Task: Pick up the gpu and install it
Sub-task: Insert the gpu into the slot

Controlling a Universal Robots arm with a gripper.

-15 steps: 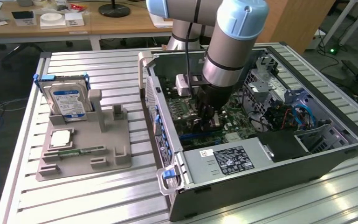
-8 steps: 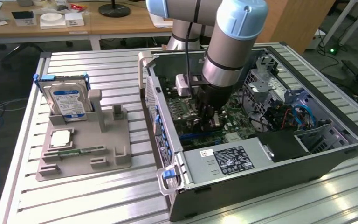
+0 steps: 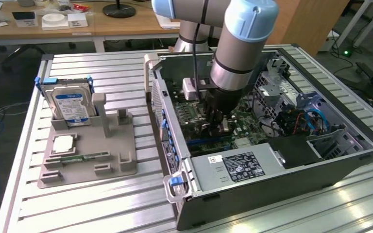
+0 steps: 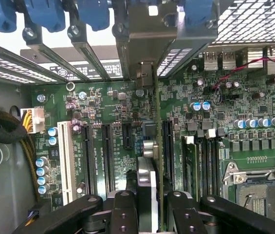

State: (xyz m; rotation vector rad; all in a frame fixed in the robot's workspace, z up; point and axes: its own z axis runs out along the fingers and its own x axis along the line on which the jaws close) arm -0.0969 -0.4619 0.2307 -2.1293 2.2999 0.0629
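The gpu (image 4: 155,122) is seen edge-on in the wrist view, as a thin dark card running from between my fingers (image 4: 123,214) toward its silvery end bracket (image 4: 146,39) at the case's rear slot openings. My gripper (image 4: 147,202) is shut on the card. The card stands upright over the green motherboard (image 4: 215,131), in line with a long black expansion slot (image 4: 168,146). I cannot tell whether its edge is seated. In the exterior view my gripper (image 3: 213,124) reaches down into the open computer case (image 3: 342,160).
On the exterior view's left, a grey holder (image 3: 86,167) carries the blue-labelled hard drive (image 3: 70,104), a green memory stick (image 3: 83,158) and a square chip (image 3: 63,144). The power supply (image 3: 238,167) sits at the case rear. Black-and-yellow cables (image 4: 3,129) and the processor socket (image 4: 259,190) flank the slots.
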